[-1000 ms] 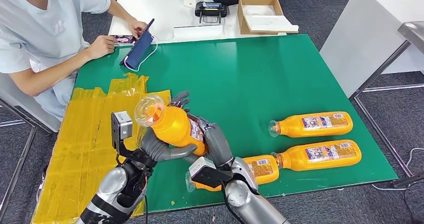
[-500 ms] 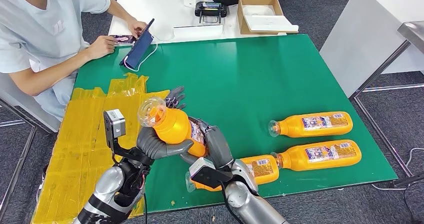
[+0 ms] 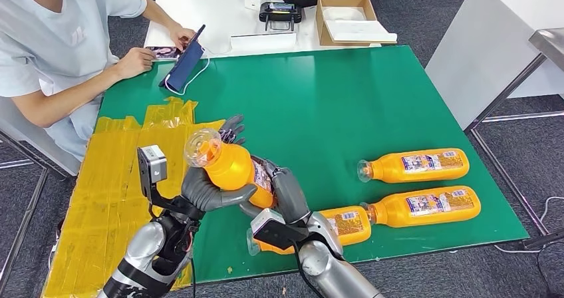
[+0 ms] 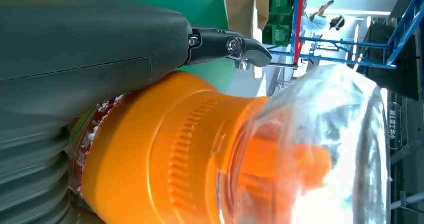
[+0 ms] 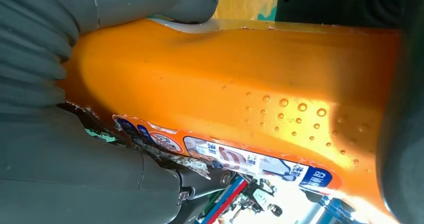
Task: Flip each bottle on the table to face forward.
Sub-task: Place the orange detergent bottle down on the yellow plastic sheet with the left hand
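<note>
Head view: your left hand (image 3: pixel 209 193) is about to grip the bottle (image 3: pixel 233 167) around its upper body, lifted off the green table (image 3: pixel 346 98) with the clear cap tilted up and to the left. Your right hand (image 3: pixel 287 190) wraps the lower, labelled end, and for now it alone holds the bottle. Right wrist view shows raised moulded dots on the orange skin and a torn label edge: judge it slick, full and fairly heavy, with a thin wall that may dent. Take hold on the wide body, not the smooth cap. Three more bottles lie on their sides: one (image 3: pixel 342 221) just beside your right arm, two (image 3: pixel 416 165) (image 3: pixel 425 206) well to the right. A person (image 3: pixel 60 52) sits at the far left corner.
</note>
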